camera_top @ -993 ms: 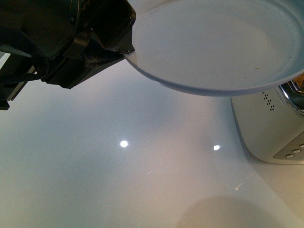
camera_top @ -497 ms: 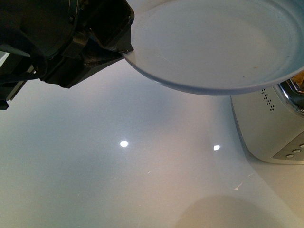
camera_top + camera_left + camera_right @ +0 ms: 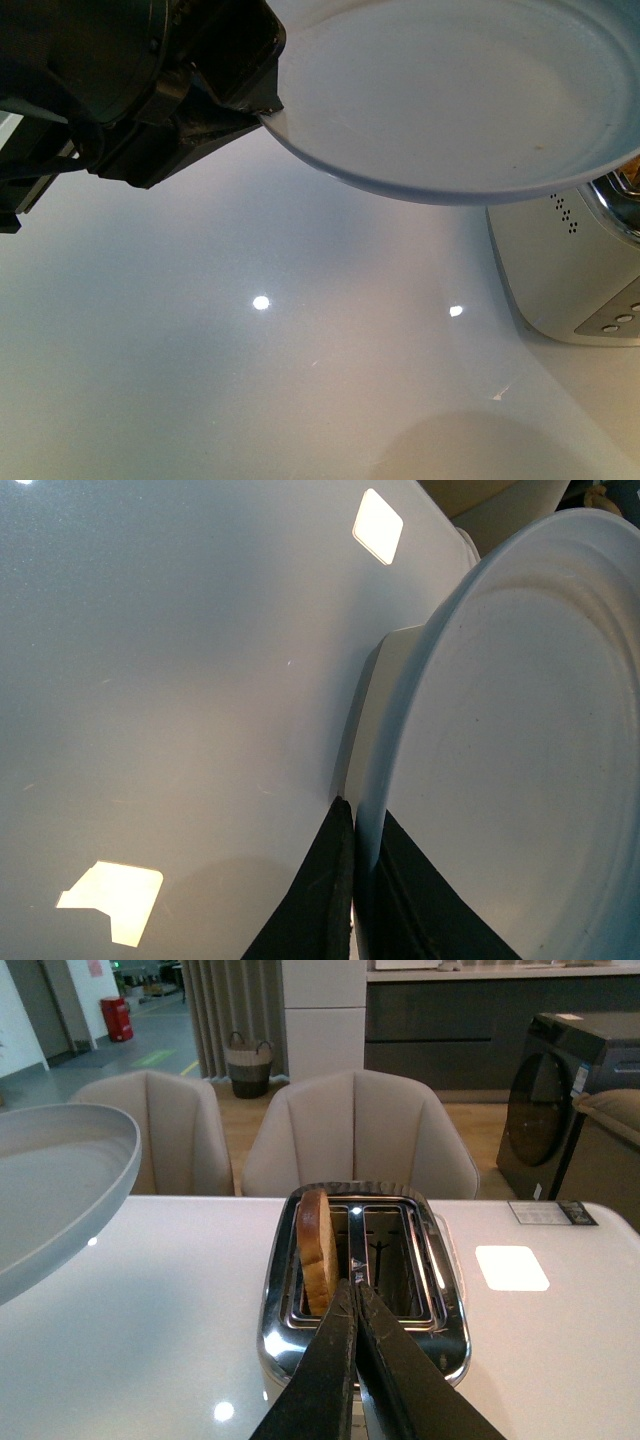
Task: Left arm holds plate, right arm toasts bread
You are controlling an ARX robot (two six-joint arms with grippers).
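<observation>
Left gripper (image 3: 265, 108): closed on the plate's rim. On the left wrist feed I see the rim pinched between the two dark jaws (image 3: 362, 825), one on the upper face and one under it.
Plate (image 3: 450, 90): held off the counter, up at the top of the front view and slightly tilted. It carries nothing but a few small brown specks toward its near edge. On the left wrist feed its concentric rings (image 3: 520, 730) show plainly.
Counter (image 3: 250, 350): glossy white, with ceiling lights mirrored in it and a round shadow lying below the plate.
Toaster (image 3: 280, 1310): chrome-topped with two slots, standing on the counter. In the front view its pale body (image 3: 560, 270) sits at the right edge, partly under the plate's rim.
Bread (image 3: 318, 1250): one slice standing upright in the slot on the plate's side, its crust sticking up above the slot. The other slot is bare.
Right gripper (image 3: 352, 1290): jaws pressed together with nothing between them, tips over the strip between the two slots. I cannot tell whether they touch the toaster.
Plate against toaster: on the right wrist feed the plate (image 3: 50, 1180) hangs beside the toaster, apart from it.
Background: two beige chairs (image 3: 360, 1130) stand behind the counter.
</observation>
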